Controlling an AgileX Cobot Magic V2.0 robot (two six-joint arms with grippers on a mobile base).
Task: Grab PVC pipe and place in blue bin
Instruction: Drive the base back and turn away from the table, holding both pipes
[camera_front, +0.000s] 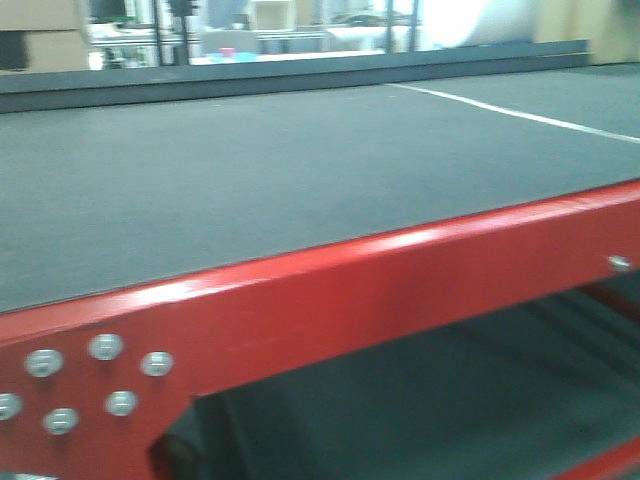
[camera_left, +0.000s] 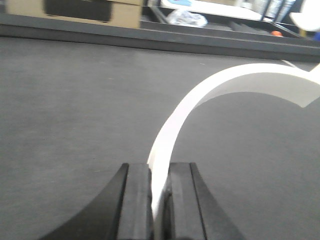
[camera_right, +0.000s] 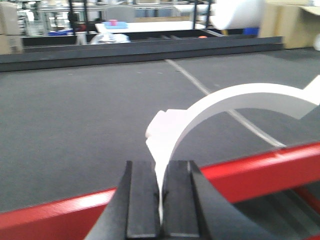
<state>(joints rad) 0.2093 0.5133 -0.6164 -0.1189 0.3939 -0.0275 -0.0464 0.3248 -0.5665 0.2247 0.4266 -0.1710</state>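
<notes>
Holding nothing, right gripper (camera_right: 160, 172) near red rail (camera_right: 260, 167), open mat (camera_right: 75, 125) beyond

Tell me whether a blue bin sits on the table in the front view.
No, the dark table top and red frame show no bin there.

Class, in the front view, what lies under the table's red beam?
A dark lower shelf shows under the red beam, with another red rail at bottom right. The tabletop and beam cover the shelf's back part, so anything there is unseen.
</notes>
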